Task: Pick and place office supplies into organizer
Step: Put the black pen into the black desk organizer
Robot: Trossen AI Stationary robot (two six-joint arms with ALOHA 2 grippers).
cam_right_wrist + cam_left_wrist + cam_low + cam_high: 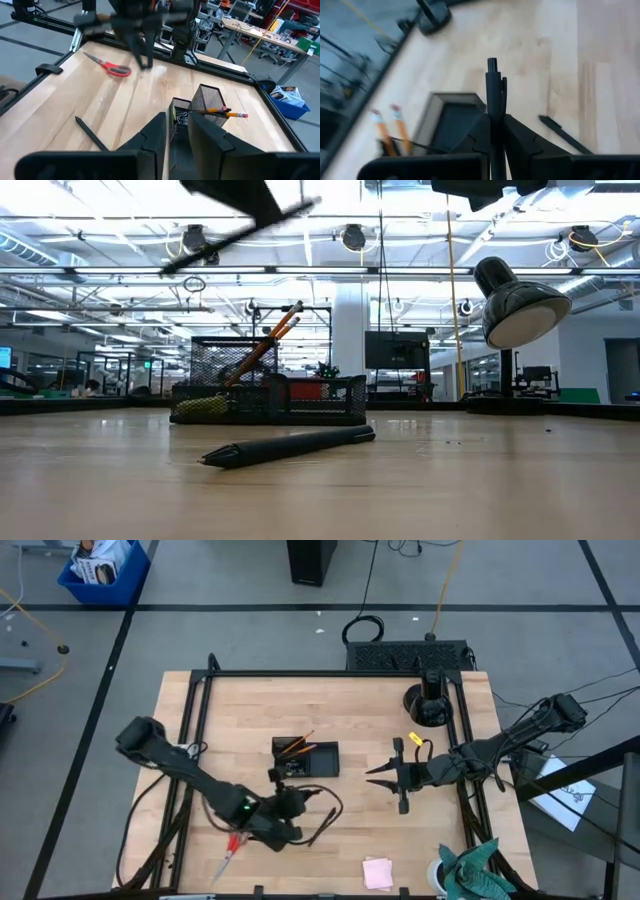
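Observation:
My left gripper [288, 808] hangs above the table near the organizer's near side, shut on a black pen [493, 90], which also shows high in the low view [250, 230]. The organizer [305, 758], a black mesh tray, stands mid-table with orange pencils [262, 345] leaning in its cup. A second black pen [290, 445] lies flat on the wood. The red-handled scissors [232, 855] lie near the front left edge. My right gripper [385, 780] waits open to the right of the organizer, with nothing between its fingers [177, 131]. My left gripper pinches the pen's barrel [494, 116] between its two fingers. The clip end [492, 64] sticks out past the fingertips. The pen is lifted clear of the table and slants, both ends free on either side of the gripper in the low view.
A pink sticky-note pad [377, 872] and a teal cloth [480, 865] lie at the front right. A small yellow piece [414, 738] and a round black stand base [428, 705] sit at the back right. A black frame rail [330, 673] borders the table.

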